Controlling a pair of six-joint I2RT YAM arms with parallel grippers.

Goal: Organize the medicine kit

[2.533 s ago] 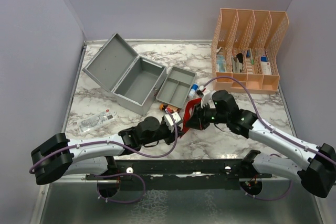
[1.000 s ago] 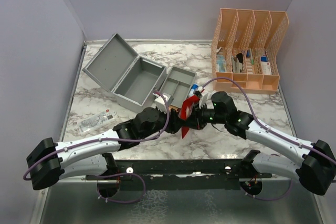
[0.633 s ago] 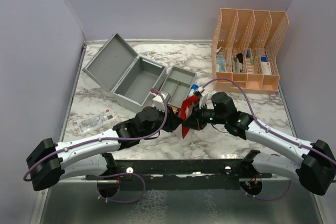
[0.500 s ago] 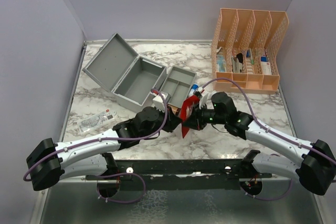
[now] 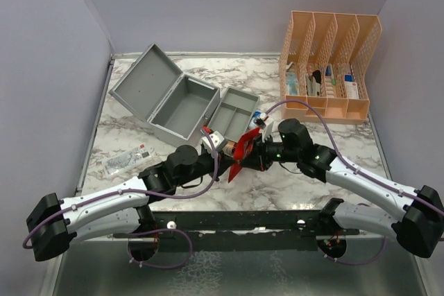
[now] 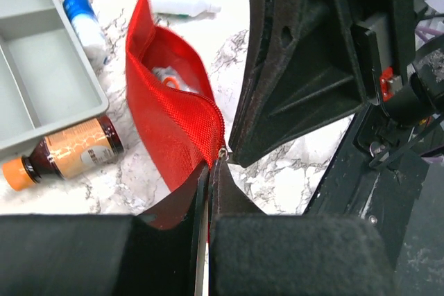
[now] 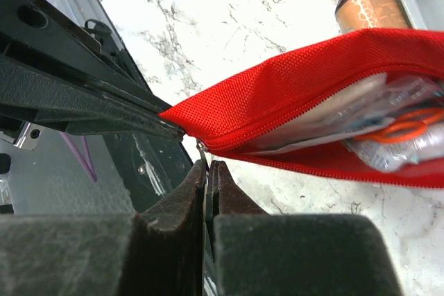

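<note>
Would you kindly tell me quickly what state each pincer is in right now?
Left pincer: shut on the red pouch, at its corner.
Right pincer: shut on the pouch's zipper pull.

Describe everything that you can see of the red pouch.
The pouch is flat, of red woven fabric, with an open zipper along one edge. Inside are clear packets and something with orange loops. It stands on edge, tilted, between the arms, beside the grey tray. The left gripper is shut on its corner fabric; the right gripper is shut at the same corner, by the metal zipper pull. Whether it touches the table cannot be told.
</note>
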